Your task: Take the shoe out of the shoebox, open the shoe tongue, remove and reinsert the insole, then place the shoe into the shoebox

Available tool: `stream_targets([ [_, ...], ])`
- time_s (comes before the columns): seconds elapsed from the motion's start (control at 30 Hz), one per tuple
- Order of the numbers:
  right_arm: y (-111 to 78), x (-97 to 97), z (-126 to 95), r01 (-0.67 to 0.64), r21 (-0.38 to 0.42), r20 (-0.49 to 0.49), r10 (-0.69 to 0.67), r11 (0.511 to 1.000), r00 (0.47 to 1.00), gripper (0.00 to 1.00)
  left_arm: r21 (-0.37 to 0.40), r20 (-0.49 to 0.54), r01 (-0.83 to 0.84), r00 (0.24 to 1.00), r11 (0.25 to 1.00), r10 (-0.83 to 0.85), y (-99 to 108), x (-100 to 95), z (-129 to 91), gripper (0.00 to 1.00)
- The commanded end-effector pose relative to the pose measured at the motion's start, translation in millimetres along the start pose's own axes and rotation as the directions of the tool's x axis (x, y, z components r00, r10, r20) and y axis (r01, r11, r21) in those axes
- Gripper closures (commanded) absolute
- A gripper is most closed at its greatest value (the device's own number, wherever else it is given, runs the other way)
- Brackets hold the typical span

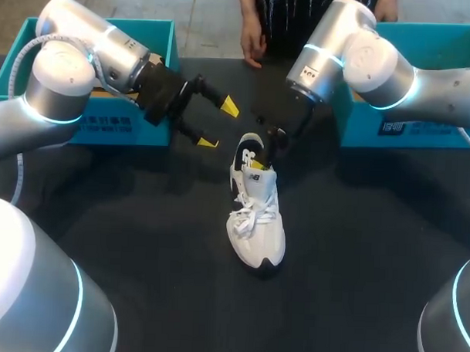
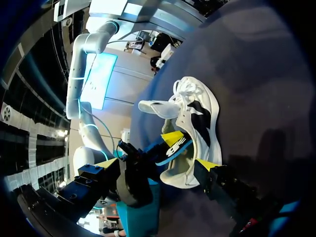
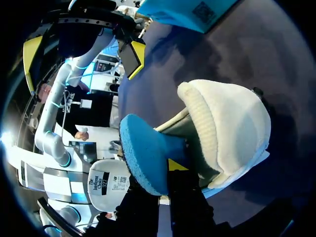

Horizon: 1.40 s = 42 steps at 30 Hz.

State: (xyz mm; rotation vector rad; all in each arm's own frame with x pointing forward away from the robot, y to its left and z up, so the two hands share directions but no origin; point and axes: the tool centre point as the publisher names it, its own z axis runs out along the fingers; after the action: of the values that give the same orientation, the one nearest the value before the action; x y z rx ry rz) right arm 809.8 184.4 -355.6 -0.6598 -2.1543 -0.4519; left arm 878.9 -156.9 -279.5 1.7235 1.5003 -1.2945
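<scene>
Right end effector (image 3: 163,170) pinches the blue foam insole (image 3: 145,153) at the white lace-up sneaker's (image 1: 255,215) heel opening; the toe points toward me. Left end effector (image 1: 219,123), spread wide, hangs near the heel, apart.

Upper right in the head view, a teal cardboard shoebox (image 1: 448,46) runs off the frame's edge, partly behind my right arm (image 1: 378,65). Upper left, my left arm (image 1: 60,85) covers most of a second teal box (image 1: 136,130). The blue foam insole (image 3: 143,153) has its far end hidden inside the white knit sneaker (image 3: 232,123).
</scene>
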Motion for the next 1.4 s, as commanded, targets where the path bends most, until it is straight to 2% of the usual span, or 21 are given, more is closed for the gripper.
stream_targets([
  [0.03,5.7,2.5,-1.9,0.007,0.005,0.021,-0.008,1.000,1.000,0.72,-0.003,-0.001,0.000,1.000,1.000,0.000,-1.0,0.0,-0.1,0.00],
  [0.1,7.8,4.3,-5.5,0.012,0.004,0.038,-0.013,1.000,0.999,0.62,-0.002,0.000,-0.001,1.000,1.000,0.001,-0.7,-0.1,-0.4,0.00],
  [0.13,8.7,5.1,-7.3,0.014,0.004,0.043,-0.015,1.000,0.999,0.61,-0.002,0.000,-0.002,1.000,1.000,0.002,-0.6,-0.2,-0.6,0.00],
  [0.5,11.7,13.4,-18.7,0.018,0.000,0.094,-0.018,1.000,0.995,0.60,0.001,0.004,-0.006,1.000,1.000,0.006,-0.6,0.5,-1.9,0.00],
  [0.97,18.1,7.1,-32.0,0.023,-0.005,0.125,-0.022,1.000,0.992,0.60,-0.003,-0.003,-0.003,1.000,1.000,0.003,-1.6,1.9,-4.0,0.00],
  [1.07,18.5,4.5,-34.3,0.015,-0.010,0.129,-0.014,1.000,0.992,0.64,-0.002,-0.004,-0.005,1.000,1.000,0.005,-1.6,1.7,-3.8,0.00],
  [1.13,19.7,2.6,-34.8,0.009,-0.011,0.129,-0.007,1.000,0.992,0.73,-0.002,-0.005,-0.005,1.000,1.000,0.005,-1.7,1.5,-3.8,0.00],
  [1.2,21.2,-0.2,-33.0,0.002,-0.006,0.121,-0.001,1.000,0.993,0.99,-0.003,-0.005,-0.005,1.000,1.000,0.005,-1.8,1.5,-3.7,0.00],
  [1.4,17.0,-2.2,-22.0,-0.017,0.012,0.093,0.016,1.000,0.996,1.00,-0.004,-0.006,-0.005,1.000,1.000,0.005,-3.5,0.1,-3.4,0.00],
])
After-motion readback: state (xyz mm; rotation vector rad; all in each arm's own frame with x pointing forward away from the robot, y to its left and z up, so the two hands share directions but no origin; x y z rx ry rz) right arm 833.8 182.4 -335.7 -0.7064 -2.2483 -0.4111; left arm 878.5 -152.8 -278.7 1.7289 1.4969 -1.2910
